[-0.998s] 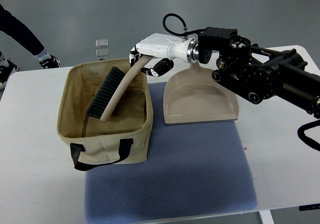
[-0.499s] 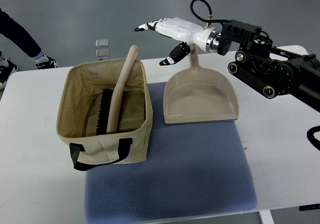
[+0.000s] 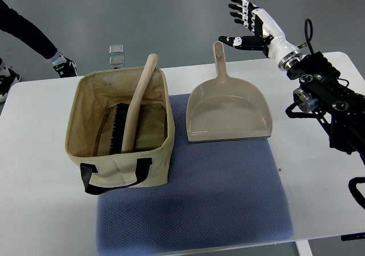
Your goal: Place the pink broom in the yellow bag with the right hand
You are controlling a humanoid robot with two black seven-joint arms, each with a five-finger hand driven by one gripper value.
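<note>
The broom (image 3: pixel 136 111) has a pale pink-beige handle and black bristles. It stands inside the yellow-beige cloth bag (image 3: pixel 74 128) with the bristles down on the bag's floor and the handle leaning out over the far rim. My right hand (image 3: pixel 249 23) is raised at the top right, well clear of the bag, with fingers spread and holding nothing. The left arm is out of view.
A beige dustpan (image 3: pixel 228 116) lies on the blue mat (image 3: pixel 194 204) to the right of the bag, handle pointing away. The bag and mat rest on a white table (image 3: pixel 34 210). A person's leg and shoe (image 3: pixel 63 65) show at the far left, past the table.
My right hand let go of the broom, which dropped into the bag. The hand then pulled back up and to the right with fingers spread.
</note>
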